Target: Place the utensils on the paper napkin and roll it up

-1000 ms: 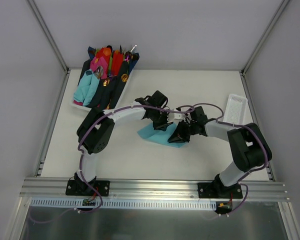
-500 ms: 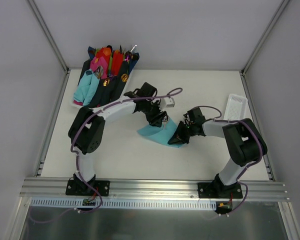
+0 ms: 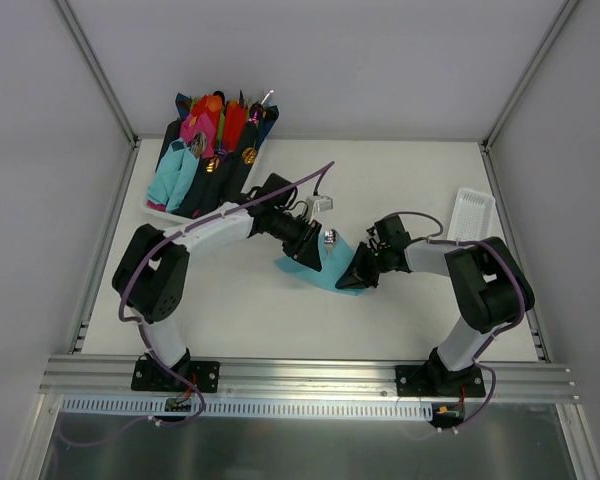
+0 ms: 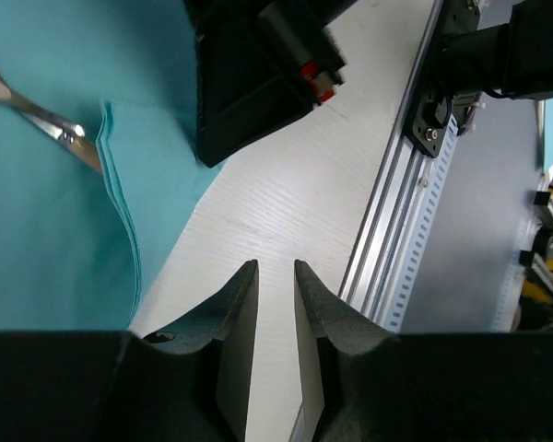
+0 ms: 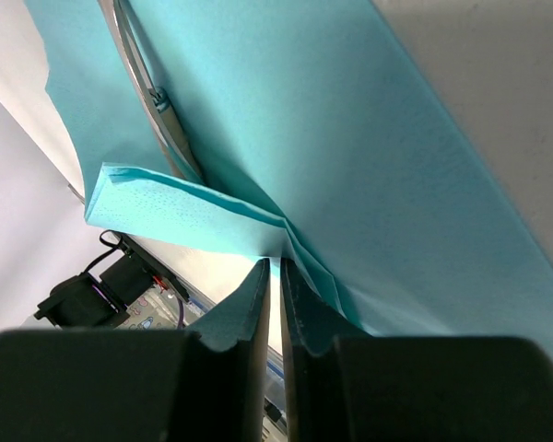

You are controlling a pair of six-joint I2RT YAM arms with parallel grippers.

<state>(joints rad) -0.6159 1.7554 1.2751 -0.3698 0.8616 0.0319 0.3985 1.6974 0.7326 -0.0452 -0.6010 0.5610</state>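
Slim silver metal utensils lie on the thin teal-blue paper napkin. The right gripper pinches the napkin's folded edge, probably to start the roll, and the left gripper hovers just beside the napkin, fingers slightly parted and empty.

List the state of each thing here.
napkin: spread out, one edge folded over.
utensils: lying on the napkin, partly under the fold.
left gripper: slightly open, empty.
right gripper: shut on the napkin's fold.
bin: filled with bundles.
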